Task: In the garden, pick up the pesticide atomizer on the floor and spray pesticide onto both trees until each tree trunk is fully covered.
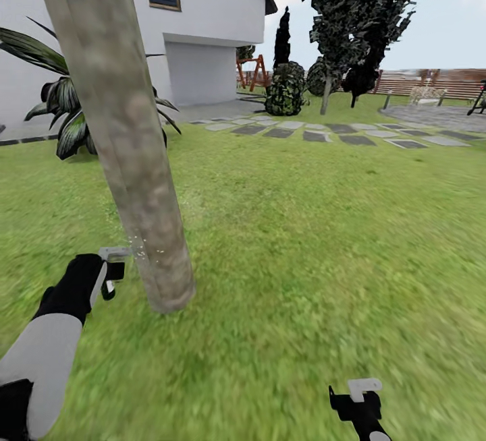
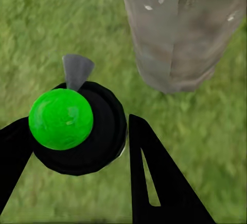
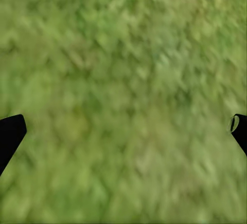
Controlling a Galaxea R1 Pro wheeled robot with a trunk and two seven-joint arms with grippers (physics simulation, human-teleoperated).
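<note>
A thick grey-tan tree trunk leans up from the lawn at the left, and its base carries white spray specks. My left gripper hangs just left of that base, shut on the pesticide atomizer. In the left wrist view the atomizer looks round and black, with a bright green top and a grey nozzle pointing toward the trunk. Fine droplets float between gripper and bark. A second tree with a dark mottled crown stands far back. My right gripper hovers open over bare grass.
A white house and a broad-leaved palm plant stand behind the trunk. Grey stepping stones cross the lawn far ahead, with round shrubs, a dark cypress and a brown slat fence beyond. Open lawn lies to the right.
</note>
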